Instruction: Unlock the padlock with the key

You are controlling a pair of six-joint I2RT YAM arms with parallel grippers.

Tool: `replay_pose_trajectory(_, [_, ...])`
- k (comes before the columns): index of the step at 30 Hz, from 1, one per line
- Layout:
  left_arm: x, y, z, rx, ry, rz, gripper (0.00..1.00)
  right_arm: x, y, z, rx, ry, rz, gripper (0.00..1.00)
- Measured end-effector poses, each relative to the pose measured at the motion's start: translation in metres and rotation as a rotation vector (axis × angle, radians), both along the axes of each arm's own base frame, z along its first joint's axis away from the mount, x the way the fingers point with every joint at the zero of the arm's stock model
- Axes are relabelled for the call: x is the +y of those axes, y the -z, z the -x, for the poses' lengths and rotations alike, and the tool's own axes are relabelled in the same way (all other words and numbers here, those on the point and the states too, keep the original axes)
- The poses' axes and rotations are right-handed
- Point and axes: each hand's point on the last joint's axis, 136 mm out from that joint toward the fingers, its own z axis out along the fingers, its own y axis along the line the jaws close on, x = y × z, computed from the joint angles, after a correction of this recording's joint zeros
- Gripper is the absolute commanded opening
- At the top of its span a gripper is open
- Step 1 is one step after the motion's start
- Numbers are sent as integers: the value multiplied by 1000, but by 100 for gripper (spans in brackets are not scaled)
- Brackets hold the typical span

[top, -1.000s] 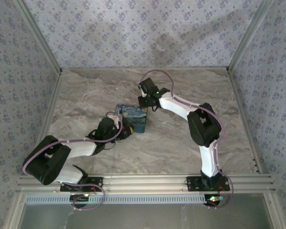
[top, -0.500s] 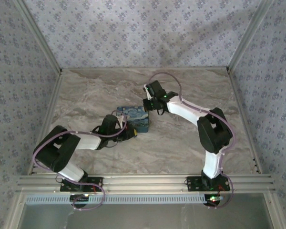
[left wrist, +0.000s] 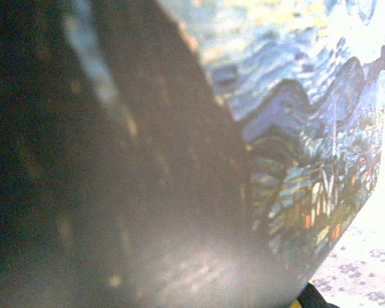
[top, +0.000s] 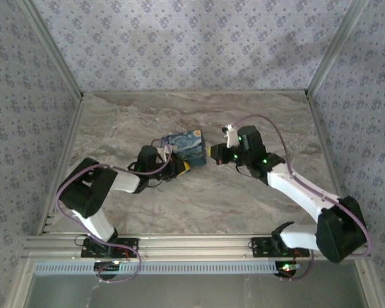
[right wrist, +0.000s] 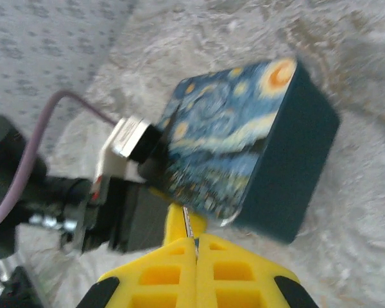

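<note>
Step in hand: bringing the key to the lock, not yet inserted.

- Blue box printed with a swirling night-sky painting, dark teal sides (top: 183,144): sits near the middle of the grey marbled table (top: 263,115), a little left of centre. It looks tilted in the right wrist view, with its printed face turned up and toward the right arm.
- Padlock: no shackle or keyhole can be made out in any view. It is probably on this box, on the side the left arm covers, but that is a guess.
- Left gripper (top: 178,168): pressed against the box's near-left edge. The left wrist view is blurred, with printed surface hard against the lens, so whether the fingers are clamped on the box or only bracing it cannot be told.
- Right gripper (right wrist: 196,240): yellow fingers drawn together, with a thin silvery sliver (right wrist: 186,221) pinched between the tips, likely the key. The tips sit just beside the box's right side and point at its lower edge.

Next move, as judged: the keyway must be found first. The sliver then has to line up with the slot axis, go in straight and be turned, while the left arm holds the box against the twist. A slight misalignment would likely skid the tip off the box.
</note>
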Motion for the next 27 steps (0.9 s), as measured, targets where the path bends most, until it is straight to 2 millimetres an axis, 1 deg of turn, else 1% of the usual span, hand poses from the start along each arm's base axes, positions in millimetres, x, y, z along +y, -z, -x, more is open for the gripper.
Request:
replay_pose_trajectory(2, [-4, -3, -5, 20, -1, 23, 0, -2, 12, 13, 36, -10, -46, 0])
replay_pose_trajectory(4, [-7, -6, -7, 32, -4, 36, 0, -2, 23, 20, 71, -15, -82, 0])
replay_pose_trajectory(9, [-10, -12, -10, 47, -2, 57, 0, -1, 41, 31, 129, 0, -172, 0])
replay_pose_trajectory(13, [-11, -15, -12, 56, -9, 67, 0, 1, 47, 28, 158, 27, -233, 0])
replay_pose_trajectory(15, [-11, -16, -13, 61, -11, 72, 0, 4, 54, 25, 179, 41, -261, 0])
replay_pose_trajectory(19, [-11, -18, -14, 71, -17, 82, 0, 15, 73, 25, 238, 58, -290, 0])
replay_pose_trajectory(24, [-12, -22, -15, 68, -23, 101, 0, 32, 80, 24, 271, 77, -346, 0])
replay_pose_trajectory(27, [-13, -25, -16, 63, -25, 112, 0, 32, 89, 19, 300, 122, -392, 0])
